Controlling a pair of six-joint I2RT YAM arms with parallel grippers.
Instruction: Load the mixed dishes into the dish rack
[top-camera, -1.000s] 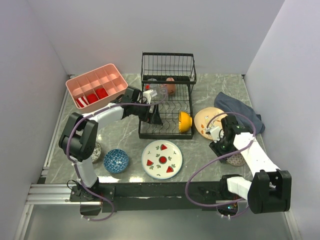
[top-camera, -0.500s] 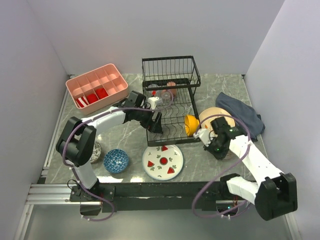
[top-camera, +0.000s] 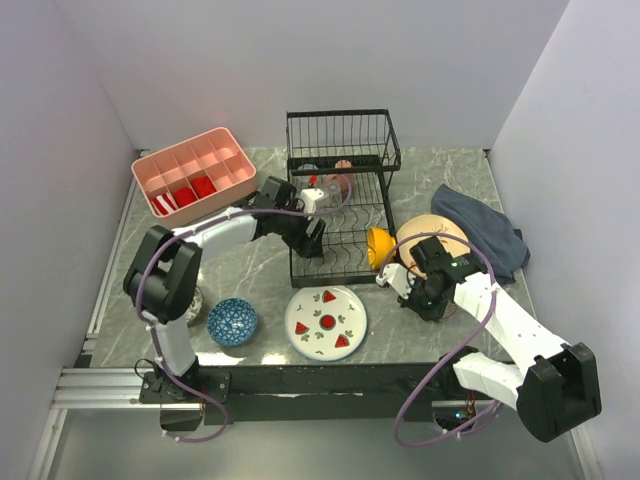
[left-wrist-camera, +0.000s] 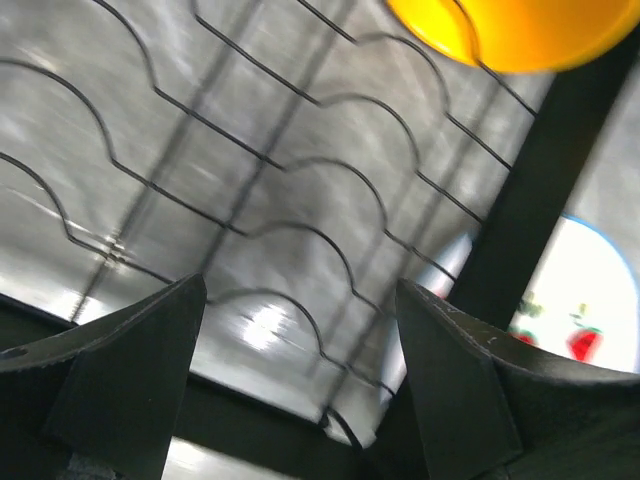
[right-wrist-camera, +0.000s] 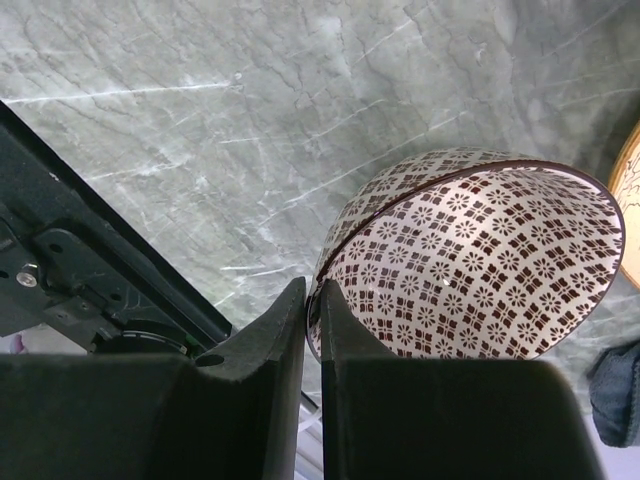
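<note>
While in right gripper (right-wrist-camera: 311, 300), brown patterned bowl (right-wrist-camera: 470, 265)

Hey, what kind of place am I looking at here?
Probably a robot test booth mocked up as a kitchen counter: plain white walls enclose a marble-look table, with a black dish rack and watermelon plate.

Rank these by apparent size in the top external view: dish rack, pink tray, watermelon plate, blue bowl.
Largest to smallest:
1. dish rack
2. pink tray
3. watermelon plate
4. blue bowl
No two look alike.
</note>
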